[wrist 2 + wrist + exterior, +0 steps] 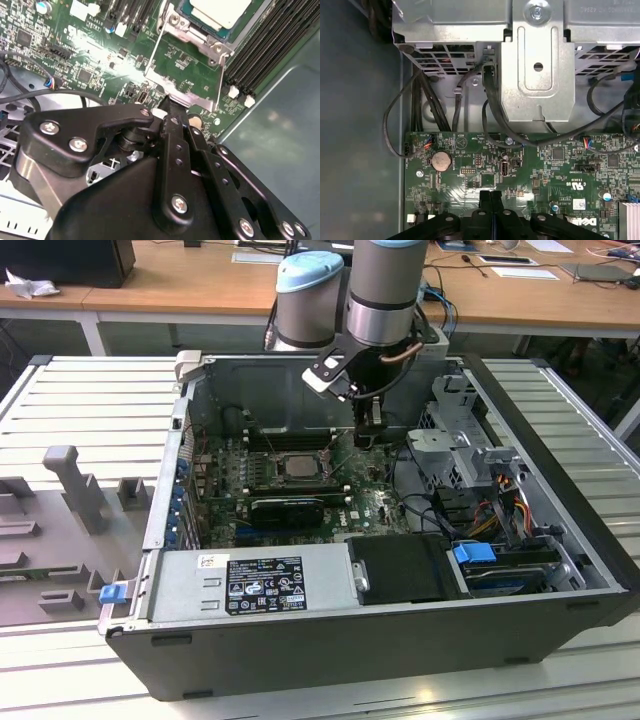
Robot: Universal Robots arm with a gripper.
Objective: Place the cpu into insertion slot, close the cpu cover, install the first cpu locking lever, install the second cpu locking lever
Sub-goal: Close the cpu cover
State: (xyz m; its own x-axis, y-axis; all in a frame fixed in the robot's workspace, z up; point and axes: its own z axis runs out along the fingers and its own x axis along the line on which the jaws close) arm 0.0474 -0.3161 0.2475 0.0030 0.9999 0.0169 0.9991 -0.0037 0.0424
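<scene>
Cpu (220,11) is down in the insertion slot (212,47), its flat silvery-grey top facing up and the slot's bright metal rim close around it, so the placing step looks done. In the exterior view the cpu (298,466) sits mid-board inside the open computer case (400,630).

The cpu cover (184,92) is not over the chip. This thin silvery frame lies swung away from the slot, and green board shows through its square cut-out, which leaves the chip bare.

The claw (172,107) is clenched, its black fingers pressed together with the tips at the cover's free edge. That position suggests work on the cover. Whether the thin edge is nipped between the fingers, I cannot tell. In the exterior view the claw (368,435) hangs just to that view's right of the slot.

Long black memory slots (270,45) run beside the slot on the glossy green motherboard (545,165), which also carries a round coin cell (441,160). Dark cables (420,110) drape from a perforated steel drive cage (537,75). The case rests on a ribbed metal table (80,390).
</scene>
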